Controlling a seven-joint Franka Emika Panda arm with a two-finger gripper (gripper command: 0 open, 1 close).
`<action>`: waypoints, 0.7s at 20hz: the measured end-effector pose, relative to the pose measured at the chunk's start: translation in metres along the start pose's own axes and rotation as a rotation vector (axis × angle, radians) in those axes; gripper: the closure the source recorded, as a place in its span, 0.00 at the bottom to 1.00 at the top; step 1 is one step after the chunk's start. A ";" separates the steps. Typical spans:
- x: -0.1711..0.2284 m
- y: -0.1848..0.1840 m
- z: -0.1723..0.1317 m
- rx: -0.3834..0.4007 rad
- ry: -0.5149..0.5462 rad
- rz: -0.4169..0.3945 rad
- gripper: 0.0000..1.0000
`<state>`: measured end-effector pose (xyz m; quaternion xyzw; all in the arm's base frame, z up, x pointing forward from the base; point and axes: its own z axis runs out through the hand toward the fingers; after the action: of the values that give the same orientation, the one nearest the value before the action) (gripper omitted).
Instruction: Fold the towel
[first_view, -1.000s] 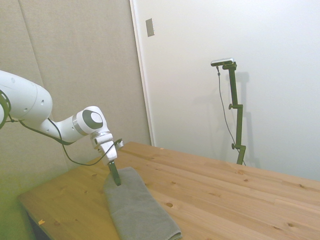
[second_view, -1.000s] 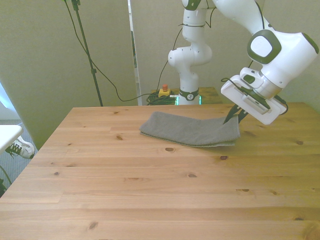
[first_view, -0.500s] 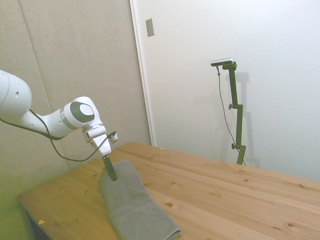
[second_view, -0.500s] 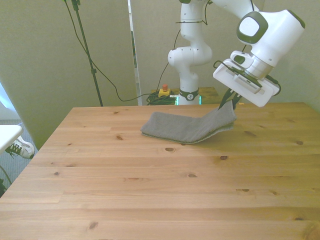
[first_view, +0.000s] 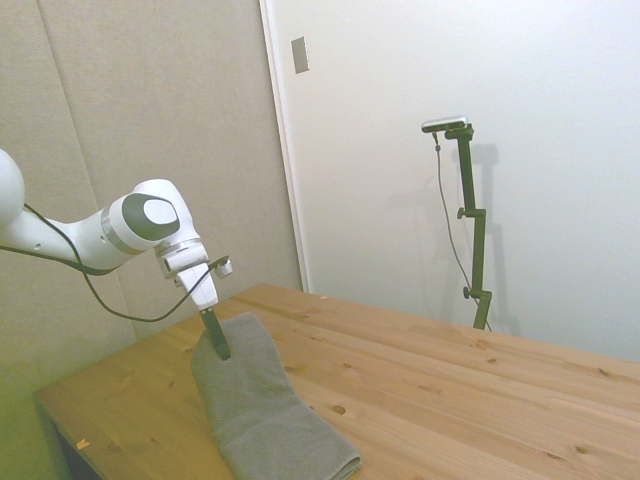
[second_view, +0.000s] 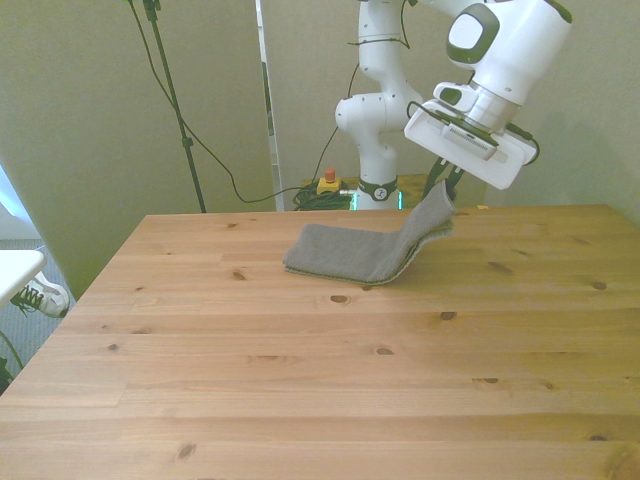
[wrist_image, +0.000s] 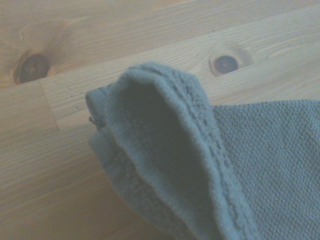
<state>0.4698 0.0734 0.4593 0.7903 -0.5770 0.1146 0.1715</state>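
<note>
Fingers closed on one end of the grey towel, pinching what looks like a doubled edge. That end raised off the counter; rest of towel flat, toward the front view's left, at mid-far counter. Cloth bends up from the resting part to the grip. Likely lifted so the held end can swing over the flat part and halve it. Wrist view: curled thick terry hem above bare wood with knots. No brand, label or writing readable on towel or arm.
</note>
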 end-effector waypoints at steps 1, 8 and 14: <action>0.006 0.004 0.002 0.004 -0.004 0.004 1.00; 0.049 0.031 0.025 0.030 -0.048 0.057 1.00; 0.086 0.068 0.060 0.029 -0.082 0.102 1.00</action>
<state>0.4308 -0.0440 0.4466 0.7663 -0.6214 0.0990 0.1299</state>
